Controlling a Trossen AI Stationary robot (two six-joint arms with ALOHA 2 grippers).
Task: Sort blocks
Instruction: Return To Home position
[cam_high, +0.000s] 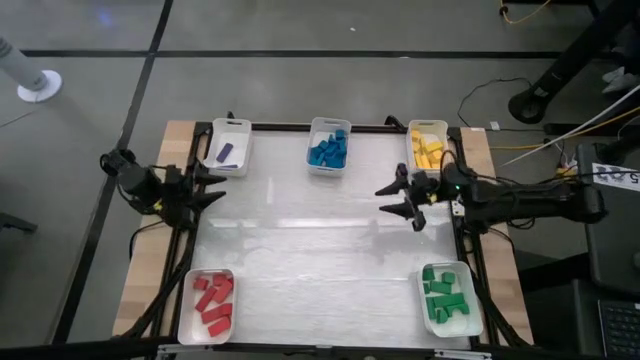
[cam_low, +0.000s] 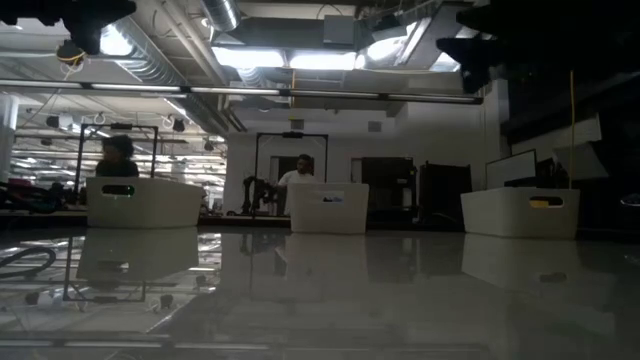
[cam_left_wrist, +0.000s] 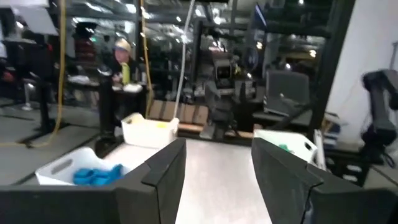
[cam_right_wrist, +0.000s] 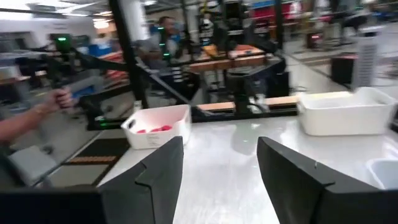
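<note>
Left hand (cam_high: 221, 186) hovers at left edge of counter (cam_high: 310, 255), fingers part open, nothing held. Right hand (cam_high: 383, 201) mirrors it at right edge, part open, empty too. Both held clear, I judge, because mid-frame shows no loose block. Red blocks (cam_high: 212, 300) lower left, green blocks (cam_high: 445, 297) lower right, blue blocks (cam_high: 328, 152) top centre, yellow blocks (cam_high: 428, 152) upper right, purple block (cam_high: 226, 153) upper left, each colour in own white tray (cam_high: 184, 310). Low view: tray walls hide contents.

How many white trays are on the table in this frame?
5. In the high view: purple-block tray top left, blue-block tray top middle, yellow-block tray top right, red-block tray bottom left, green-block tray bottom right. None seems hidden.
</note>
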